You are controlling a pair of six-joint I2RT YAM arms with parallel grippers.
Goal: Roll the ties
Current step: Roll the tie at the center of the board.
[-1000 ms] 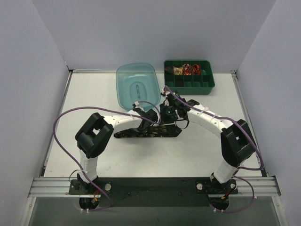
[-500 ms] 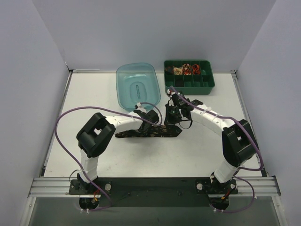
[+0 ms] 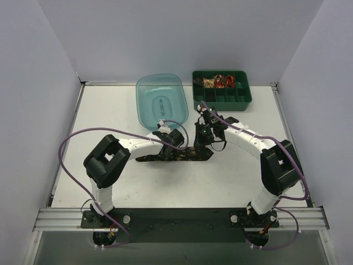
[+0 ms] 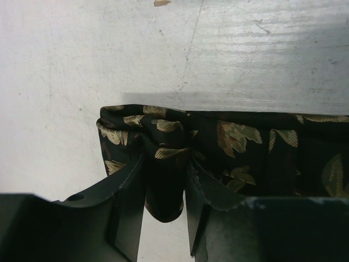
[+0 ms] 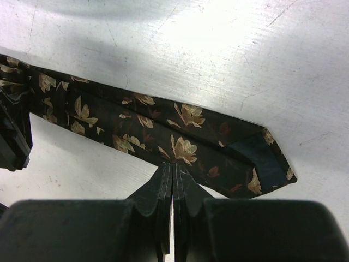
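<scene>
Count: one tie [image 3: 174,155] laid out, two arms, two tools, one teal tub [image 3: 140,99], one green tray [image 3: 242,99] with compartments. Red and beige coils [image 3: 219,81] sit in the tray's back row; their number is not clear. Two purple cables [image 3: 71,143], one looping off each arm.

Bench [image 3: 110,110]: white, scuffed and scratched in the wrist views. Plain pale walls [image 3: 33,83] on three sides. The tub and tray stand side by side at the far edge, well apart from the tie.

The tie is black with a gold-tan flower print and lies flat across mid-bench, running left to right, in front of the tub.

Left tool [image 4: 165,202]: clamped on a bunched fold of the tie [image 4: 245,142] at its end; cloth fills the gap between the fingers.

Right tool [image 5: 173,183]: fingers pressed together, tips meeting the near edge of the tie [image 5: 147,123], near its pointed end. Cannot tell whether any cloth is caught between them.

The two tools are apart, the left at the tie's left end, the right toward its right half.
</scene>
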